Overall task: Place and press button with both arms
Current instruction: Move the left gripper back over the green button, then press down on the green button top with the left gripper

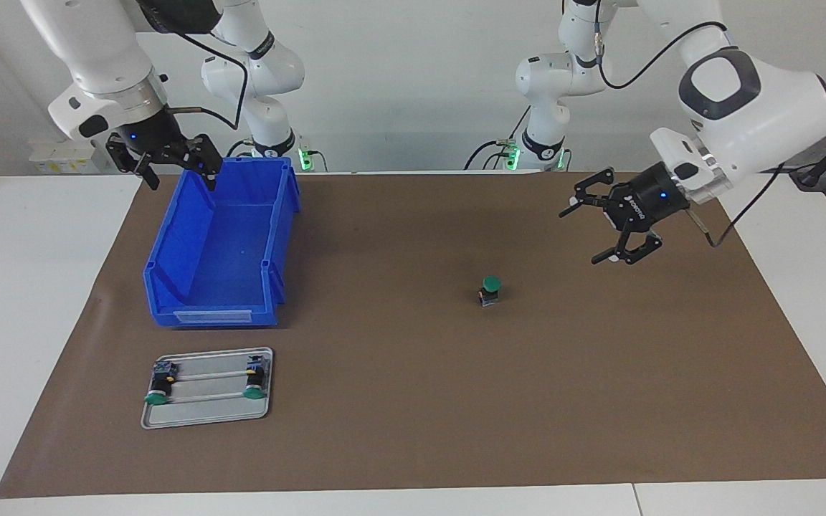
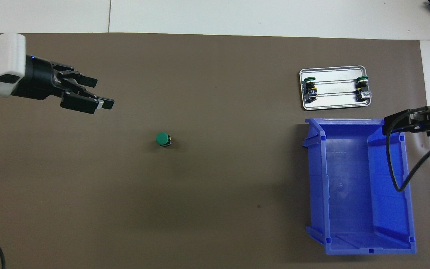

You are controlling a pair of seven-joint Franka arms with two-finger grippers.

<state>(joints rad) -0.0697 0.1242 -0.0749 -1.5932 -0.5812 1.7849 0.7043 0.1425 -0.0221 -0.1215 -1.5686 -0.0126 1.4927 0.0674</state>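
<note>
The button (image 1: 490,289) (image 2: 162,139) stands upright on the brown mat near the table's middle, green cap up, with nothing touching it. My left gripper (image 1: 581,236) (image 2: 102,93) hangs open and empty over the mat, toward the left arm's end of the table and well apart from the button. My right gripper (image 1: 180,179) (image 2: 405,121) hangs open and empty over the blue bin's rim at the bin's end nearest the tray. Both white arms reach in from the robots' end of the table.
A blue plastic bin (image 1: 169,244) (image 2: 314,179) with nothing in it sits toward the right arm's end. Farther from the robots lies a metal tray (image 1: 205,414) (image 2: 334,104) holding two more green-capped buttons (image 1: 158,390) (image 2: 363,86) on their sides. A black cable loops over the bin.
</note>
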